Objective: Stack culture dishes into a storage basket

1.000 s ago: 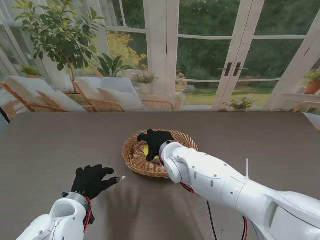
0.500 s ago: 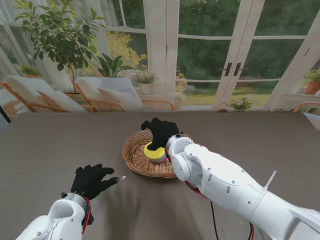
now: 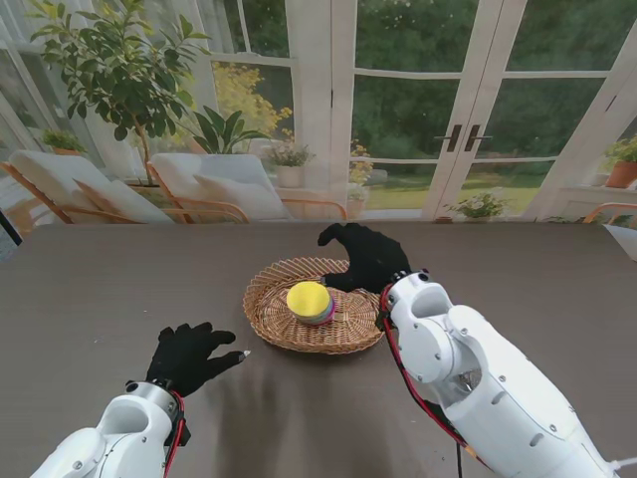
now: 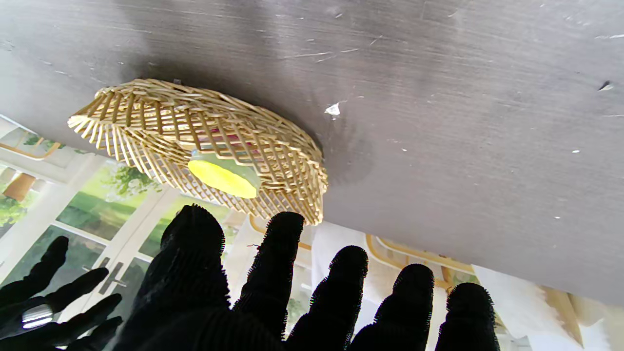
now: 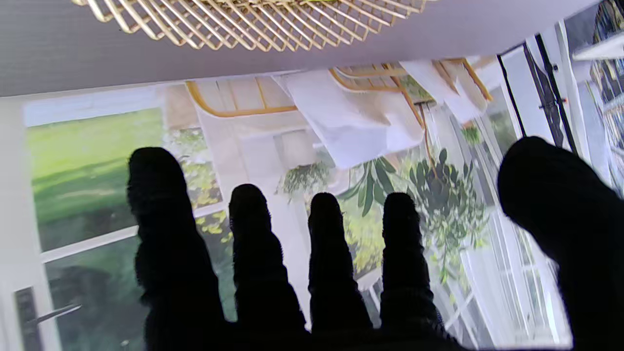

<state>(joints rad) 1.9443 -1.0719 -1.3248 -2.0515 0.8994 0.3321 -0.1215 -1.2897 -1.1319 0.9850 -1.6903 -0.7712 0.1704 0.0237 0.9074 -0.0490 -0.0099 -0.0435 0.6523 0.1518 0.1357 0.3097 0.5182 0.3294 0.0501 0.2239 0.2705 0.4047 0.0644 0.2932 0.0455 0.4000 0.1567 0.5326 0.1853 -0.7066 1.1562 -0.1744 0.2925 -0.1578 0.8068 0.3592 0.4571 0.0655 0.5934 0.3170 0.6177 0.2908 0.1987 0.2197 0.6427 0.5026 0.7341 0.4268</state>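
A round wicker basket (image 3: 269, 317) stands in the middle of the dark table. Inside it sits a stack of culture dishes (image 3: 311, 302) with a yellow one on top and pink and green edges under it. The left wrist view shows the basket (image 4: 146, 122) and the yellow dish (image 4: 222, 176) through the weave. My right hand (image 3: 364, 258), in a black glove, hovers open over the basket's far right rim with nothing in it. My left hand (image 3: 189, 357) lies open near the table, to the left of the basket and nearer to me.
A small white speck (image 4: 333, 109) lies on the table between my left hand and the basket. The right wrist view catches only the basket's rim (image 5: 253, 24). Glass doors, plants and lounge chairs stand beyond the table's far edge.
My right hand has let go of the yellow dish, lifted off the stack and drawn back to the right. The stack now shows uncovered in the basket. The left hand barely moved.
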